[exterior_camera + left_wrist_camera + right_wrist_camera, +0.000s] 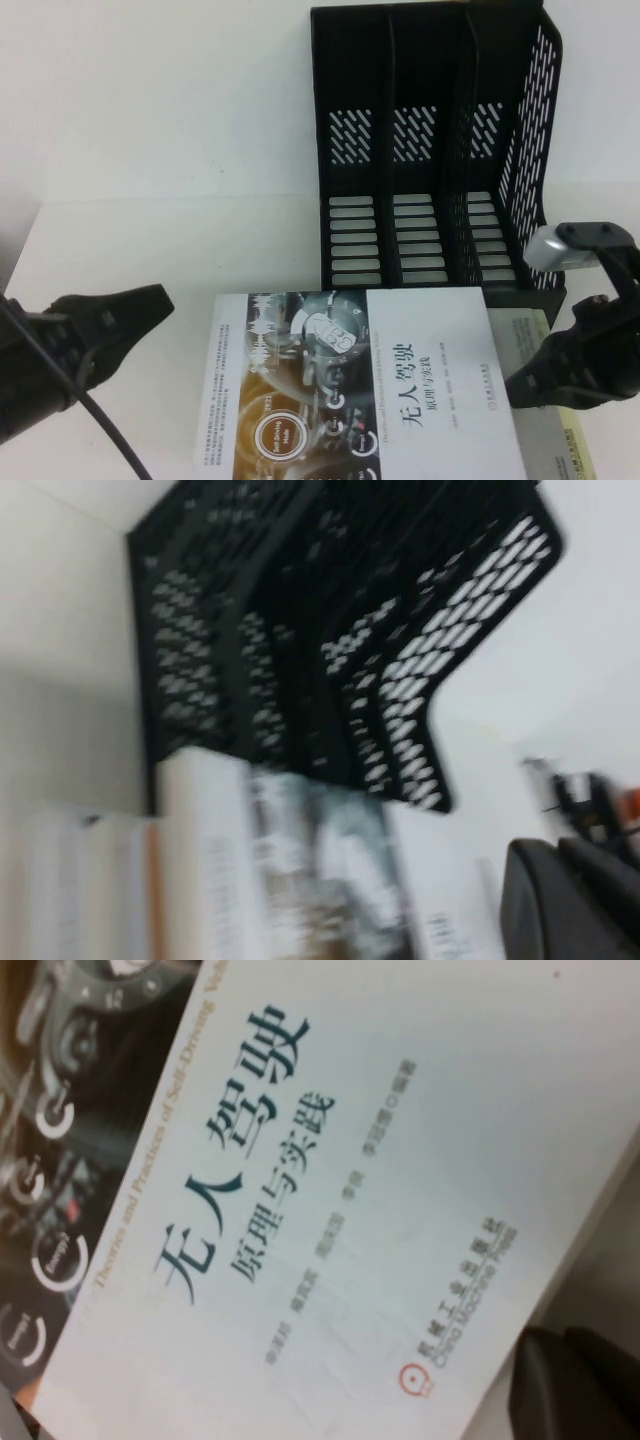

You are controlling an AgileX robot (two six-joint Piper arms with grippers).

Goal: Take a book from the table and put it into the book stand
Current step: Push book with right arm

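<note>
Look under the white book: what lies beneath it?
Another book's yellowish edge pokes out beneath the book, beside the right gripper; its cover is hidden. Left gripper moves at the left.

Book [330,1190] cover: title "无人驾驶 原理与实践", subtitle "Theories and Practices of Self-Driving Veh…", "China Machine Press".

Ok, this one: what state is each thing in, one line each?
book: lying flat on a stack of other books, cover up, in front of the stand, not lifted.
stand: upright, all three slots empty.
second book: flat, partly under the book's right edge.
left gripper: raised beside the book's left edge, holding nothing.
right gripper: at the book's right edge; holding nothing.
</note>
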